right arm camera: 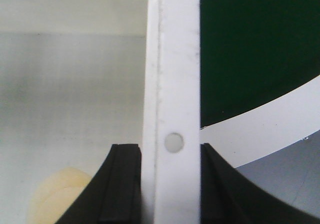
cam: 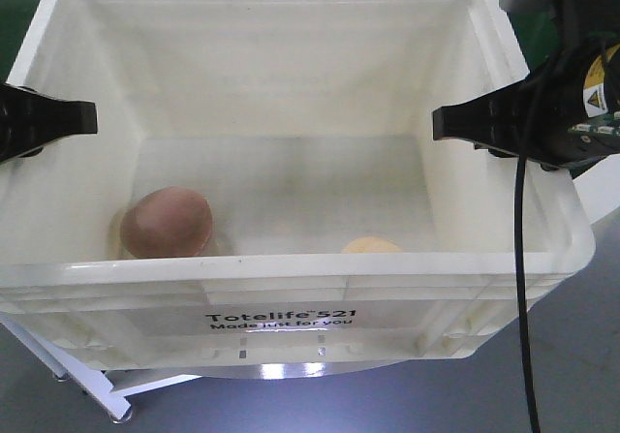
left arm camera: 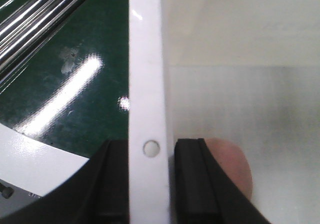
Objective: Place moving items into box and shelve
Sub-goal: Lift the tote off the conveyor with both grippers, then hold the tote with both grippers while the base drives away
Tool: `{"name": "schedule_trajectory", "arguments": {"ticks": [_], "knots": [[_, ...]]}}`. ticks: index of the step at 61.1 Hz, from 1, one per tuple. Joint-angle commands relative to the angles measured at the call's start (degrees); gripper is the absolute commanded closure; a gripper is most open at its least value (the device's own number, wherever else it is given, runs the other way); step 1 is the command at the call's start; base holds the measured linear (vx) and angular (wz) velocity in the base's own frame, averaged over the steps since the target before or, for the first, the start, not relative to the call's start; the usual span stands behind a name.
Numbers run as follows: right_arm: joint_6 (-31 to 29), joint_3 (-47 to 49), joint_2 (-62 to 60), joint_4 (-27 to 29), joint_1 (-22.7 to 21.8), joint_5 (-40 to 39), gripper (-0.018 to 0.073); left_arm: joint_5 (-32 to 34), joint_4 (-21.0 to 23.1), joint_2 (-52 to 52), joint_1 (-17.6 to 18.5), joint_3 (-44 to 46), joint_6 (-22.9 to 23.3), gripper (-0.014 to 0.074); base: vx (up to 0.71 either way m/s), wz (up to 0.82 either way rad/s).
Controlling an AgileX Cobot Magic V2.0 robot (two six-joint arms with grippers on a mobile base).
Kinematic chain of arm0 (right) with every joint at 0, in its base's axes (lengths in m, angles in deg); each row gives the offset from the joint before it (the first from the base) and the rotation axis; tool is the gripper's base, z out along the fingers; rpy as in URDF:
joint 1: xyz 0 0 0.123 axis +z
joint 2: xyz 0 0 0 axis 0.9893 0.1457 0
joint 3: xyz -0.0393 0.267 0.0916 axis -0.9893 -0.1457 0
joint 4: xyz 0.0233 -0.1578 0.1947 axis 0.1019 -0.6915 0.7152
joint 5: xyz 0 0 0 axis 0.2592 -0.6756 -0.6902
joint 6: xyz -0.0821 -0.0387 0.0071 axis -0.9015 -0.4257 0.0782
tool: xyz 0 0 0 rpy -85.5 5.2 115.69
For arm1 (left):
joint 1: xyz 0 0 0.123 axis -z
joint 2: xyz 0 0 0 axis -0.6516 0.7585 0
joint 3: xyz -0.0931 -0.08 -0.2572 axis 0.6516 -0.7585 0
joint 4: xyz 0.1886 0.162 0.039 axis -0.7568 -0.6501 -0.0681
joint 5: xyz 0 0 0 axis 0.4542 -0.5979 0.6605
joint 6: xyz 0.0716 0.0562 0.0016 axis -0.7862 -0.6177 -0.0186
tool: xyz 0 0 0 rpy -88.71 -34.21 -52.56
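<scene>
The box (cam: 291,270) is a large white tote that fills the front view, with black print on its near wall. Inside it, the pinkish-brown ball (cam: 170,222) lies at the near left and the pale yellow ball (cam: 370,246) peeks over the near rim. My left gripper (cam: 82,118) is shut on the left rim (left arm camera: 147,83), one finger on each side, and the brown ball (left arm camera: 232,166) lies beyond the inner finger. On the opposite rim (right arm camera: 172,58), my right gripper (cam: 446,123) is shut the same way, with the yellow ball (right arm camera: 57,194) beside it.
A green table top and shiny metal rails (left arm camera: 35,18) lie outside the box's left wall. A curved white edge (right arm camera: 280,124) and grey floor show outside the right wall. A white frame (cam: 87,385) sits under the box. A black cable (cam: 523,288) hangs from the right arm.
</scene>
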Motion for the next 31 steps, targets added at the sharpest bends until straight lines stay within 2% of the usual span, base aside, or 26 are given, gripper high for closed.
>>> {"name": "schedule_trajectory", "arguments": {"ticks": [1,31], "knots": [[0.4,2.3,-2.2,-4.5,-0.2,-5.0,0.0474,5.7,-5.2,-1.5,0.2,2.3,0.5,0.0501,0.0,0.0],[0.4,2.3,-2.2,-4.4,-0.2,-3.5,0.0474,5.3,-5.2,-1.5,0.2,2.3,0.5,0.0501,0.0,0.0]]}}
